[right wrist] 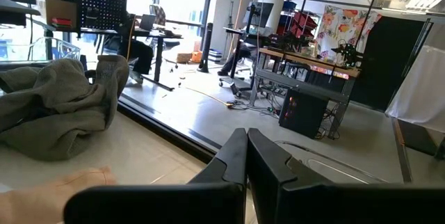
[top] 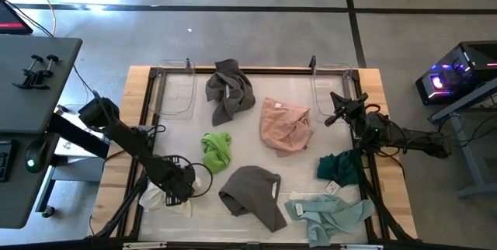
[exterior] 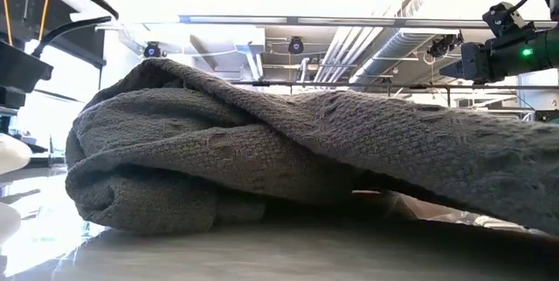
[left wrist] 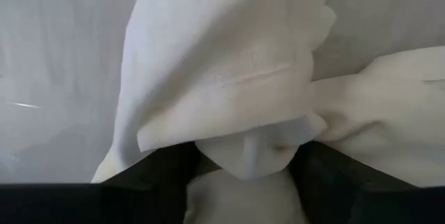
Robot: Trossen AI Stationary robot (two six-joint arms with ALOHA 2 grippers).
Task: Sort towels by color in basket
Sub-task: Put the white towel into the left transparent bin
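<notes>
The cream towel (top: pixel 158 198) lies near the table's near left corner, and my left gripper (top: pixel 178 189) is closing on it. My right gripper (top: pixel 335 116) is shut and empty, raised over the table's right side beside the pink towel (top: pixel 286 124). One dark grey towel (top: pixel 230 88) lies at the far middle, and the other (top: pixel 252 196) lies at the near middle and fills the low view (exterior: pixel 262 159). The lime green towel (top: pixel 217 148), the dark teal towel (top: pixel 339 167) and the pale mint towel (top: pixel 330 216) lie crumpled on the table. My left gripper is closing on a bunched fold of the cream towel (left wrist: pixel 247 156) between its two fingers (left wrist: pixel 160 172), several layers gathered together. The fingers come at it from above, pointing almost straight down. The rest of the towel spreads away from the fingers onto the table, slack.
Two clear bins stand at the table's far edge, one at the left (top: pixel 175 88) and one at the right (top: pixel 334 83). A raised black rim (top: pixel 256 68) runs round the table. A desk with clamps (top: pixel 35 67) stands off the left side.
</notes>
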